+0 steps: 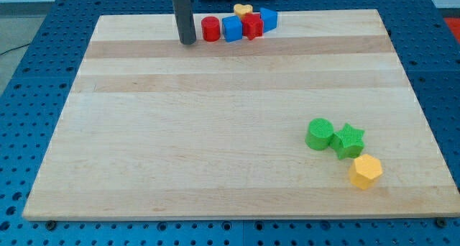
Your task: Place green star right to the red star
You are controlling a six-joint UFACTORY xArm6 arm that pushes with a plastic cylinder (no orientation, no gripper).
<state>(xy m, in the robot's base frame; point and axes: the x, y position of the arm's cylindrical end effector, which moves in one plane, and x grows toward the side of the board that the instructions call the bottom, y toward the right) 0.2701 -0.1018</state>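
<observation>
No claw on this rig; nothing held. My tip (187,41) rests on the bench (215,131) near the view's top, just left of the red cylinder (210,29).

Red star (252,27) as landmark: blue cube (232,29) touching its left, second blue block (268,17) touching its upper right, yellow heart (243,10) just behind.

Green star (348,141) sits far below and to the right, wedged between green cylinder (320,134) and yellow hexagon (366,171).

Judgement: swing wide, come in under the green star, push up the board, stop right of the red star without nudging the blue block.

Count: red 2, blue 2, green 2, yellow 2. Eight blocks.
</observation>
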